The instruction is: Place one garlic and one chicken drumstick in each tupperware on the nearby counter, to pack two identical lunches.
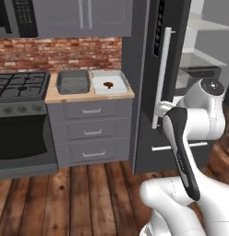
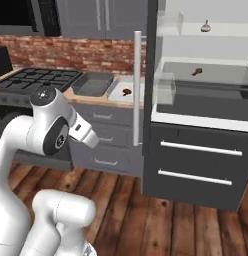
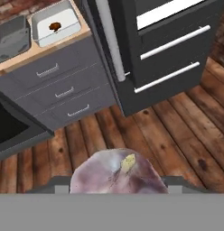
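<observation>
At upper centre of the left base view, two trays share the counter (image 1: 88,97): the darker tray (image 1: 73,82) bare, the paler tray (image 1: 110,82) already holding a drumstick (image 1: 107,84). In the right base view, another drumstick (image 2: 197,71) waits on an open fridge shelf (image 2: 206,75), upper right. At bottom centre of the hand view, a garlic (image 3: 118,177) sits clamped between the gripper's (image 3: 119,182) fingers, apparently bound for a tray.

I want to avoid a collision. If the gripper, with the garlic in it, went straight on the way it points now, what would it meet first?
Probably the wooden floor in front of the drawers. The hand view looks down past the garlic at the floorboards; nothing stands between, though depth is hard to judge.
</observation>
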